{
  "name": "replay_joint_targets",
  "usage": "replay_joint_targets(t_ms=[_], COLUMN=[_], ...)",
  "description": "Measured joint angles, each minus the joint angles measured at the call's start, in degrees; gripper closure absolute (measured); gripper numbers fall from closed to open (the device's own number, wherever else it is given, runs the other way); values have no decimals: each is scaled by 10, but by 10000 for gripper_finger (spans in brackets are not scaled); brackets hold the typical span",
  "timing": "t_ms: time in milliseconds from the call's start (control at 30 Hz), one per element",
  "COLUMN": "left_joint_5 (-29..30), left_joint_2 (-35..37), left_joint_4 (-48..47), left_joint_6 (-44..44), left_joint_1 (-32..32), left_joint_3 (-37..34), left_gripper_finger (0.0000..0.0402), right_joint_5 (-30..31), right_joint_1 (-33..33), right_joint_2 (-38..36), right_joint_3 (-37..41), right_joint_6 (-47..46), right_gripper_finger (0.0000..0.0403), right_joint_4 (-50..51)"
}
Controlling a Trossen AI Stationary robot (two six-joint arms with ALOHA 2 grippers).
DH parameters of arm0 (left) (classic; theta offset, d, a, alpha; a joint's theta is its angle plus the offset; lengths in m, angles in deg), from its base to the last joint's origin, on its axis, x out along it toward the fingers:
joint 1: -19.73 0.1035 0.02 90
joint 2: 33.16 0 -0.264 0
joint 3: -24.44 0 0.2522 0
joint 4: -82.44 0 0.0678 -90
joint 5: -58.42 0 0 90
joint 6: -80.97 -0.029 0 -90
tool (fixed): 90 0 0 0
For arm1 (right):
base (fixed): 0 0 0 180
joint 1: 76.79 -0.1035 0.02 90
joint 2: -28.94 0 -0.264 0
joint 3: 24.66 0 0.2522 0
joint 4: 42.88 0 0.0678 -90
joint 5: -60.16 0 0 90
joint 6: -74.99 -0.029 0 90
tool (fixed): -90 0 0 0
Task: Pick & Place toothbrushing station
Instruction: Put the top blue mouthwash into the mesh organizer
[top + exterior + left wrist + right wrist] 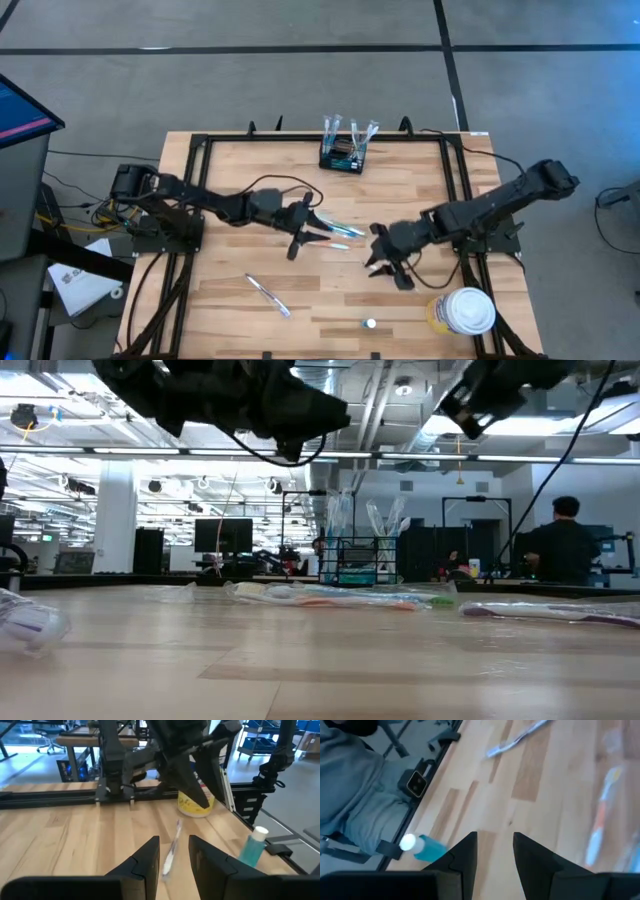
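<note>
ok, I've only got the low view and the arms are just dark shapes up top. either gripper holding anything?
Observer: No. The left gripper is open with nothing between its fingers; a toothbrush lies on the table ahead of it.
Operator: right one?
Observer: The right gripper is open and empty too, over bare wood.
Operator: where's the station from above?
Observer: The toothbrushing station stands at the middle of the table's far edge, beyond both grippers, with brushes upright in it.
</note>
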Motion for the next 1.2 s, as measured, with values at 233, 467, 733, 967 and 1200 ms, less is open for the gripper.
replay_joint_targets(t_ms=[233, 467, 733, 967, 1200], left_joint_5=[33, 36, 36, 36, 36], left_joint_2=[-1, -1, -1, -1, -1], left_joint_4=[20, 32, 30, 30, 30], left_joint_6=[0, 4, 14, 14, 13], left_joint_1=[-38, -38, -41, -41, -41], left_joint_3=[0, 0, 0, 0, 0], left_gripper_finger=[302, 302, 302, 302, 302], right_joint_5=[60, 61, 59, 57, 61], right_joint_1=[-90, -125, -134, -137, -162], right_joint_2=[34, 99, 122, 122, 122], right_joint_3=[1, 0, 0, 0, -3], right_joint_6=[-72, -137, -166, -189, -200], right_gripper_finger=[286, 286, 286, 286, 299], right_joint_4=[3, -35, -79, -98, -122])
